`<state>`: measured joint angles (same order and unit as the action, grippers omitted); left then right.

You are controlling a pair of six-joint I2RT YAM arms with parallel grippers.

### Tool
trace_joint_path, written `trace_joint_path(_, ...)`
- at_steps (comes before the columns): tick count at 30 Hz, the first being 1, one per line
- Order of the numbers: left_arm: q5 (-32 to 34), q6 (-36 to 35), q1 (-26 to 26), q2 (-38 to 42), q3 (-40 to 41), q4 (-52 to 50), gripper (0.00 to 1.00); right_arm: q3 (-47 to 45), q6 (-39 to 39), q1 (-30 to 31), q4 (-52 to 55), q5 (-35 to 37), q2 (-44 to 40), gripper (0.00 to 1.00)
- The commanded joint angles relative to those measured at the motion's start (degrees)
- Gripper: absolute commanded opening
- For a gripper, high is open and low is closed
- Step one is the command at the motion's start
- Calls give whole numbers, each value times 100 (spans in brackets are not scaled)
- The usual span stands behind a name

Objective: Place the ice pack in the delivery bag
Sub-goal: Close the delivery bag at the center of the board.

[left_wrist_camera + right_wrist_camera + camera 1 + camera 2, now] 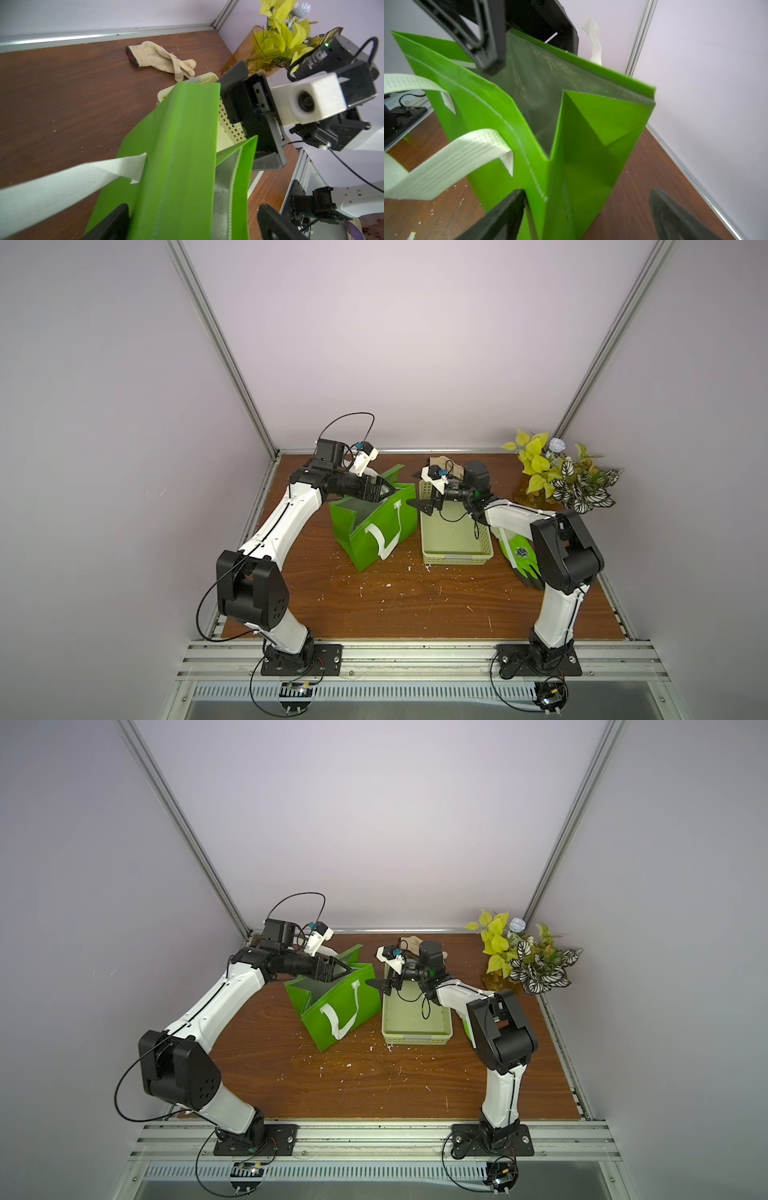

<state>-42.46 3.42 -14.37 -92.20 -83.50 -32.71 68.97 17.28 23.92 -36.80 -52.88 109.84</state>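
Observation:
The delivery bag (374, 526) (332, 1011) is a bright green tote with white strap handles, standing upright on the brown table left of centre. Its mouth is open and shows silver lining (533, 87). My left gripper (386, 489) (192, 220) is open at the bag's back rim, with the green upper edge (176, 155) between its wide jaws. At the bag's right end my right gripper (415, 504) (587, 195) is open, its jaws either side of the folded end panel (587, 135). Neither gripper holds anything. The ice pack is out of view.
A pale perforated basket (457, 558) stands just right of the bag, under the right arm. A green-and-black glove (519, 556) lies right of it, and a beige knit glove (162, 58) behind it. A potted plant (561, 477) fills the back right corner. White crumbs dot the table.

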Motion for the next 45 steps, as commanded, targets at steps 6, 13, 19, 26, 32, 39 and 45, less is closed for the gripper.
trace_joint_path(6, -192, -37, -246, -178, -285, -3, 98, 512, -354, 45, -503, -324, 231, 99)
trace_joint_path(13, -397, -70, -242, -186, -285, 1, 98, 855, -420, 126, -547, -726, 442, 99)
trace_joint_path(19, -498, -143, -247, -139, -273, 1, 98, 1200, -592, 198, -590, -1112, 706, 88)
trace_joint_path(26, -324, -182, -242, -106, -261, 1, 98, 1271, -618, 219, -479, -1339, 738, 62)
trace_joint_path(32, -105, -125, -125, 78, -379, -7, 98, 1128, -332, 209, -187, -1278, 603, 30)
trace_joint_path(39, 4, -12, 460, 455, -844, -280, 98, 1180, -320, 209, -127, -1138, 579, 1)
trace_joint_path(45, 1078, 8, 868, 1275, -727, -500, 98, 1180, -229, 201, -5, -1011, 531, 0)
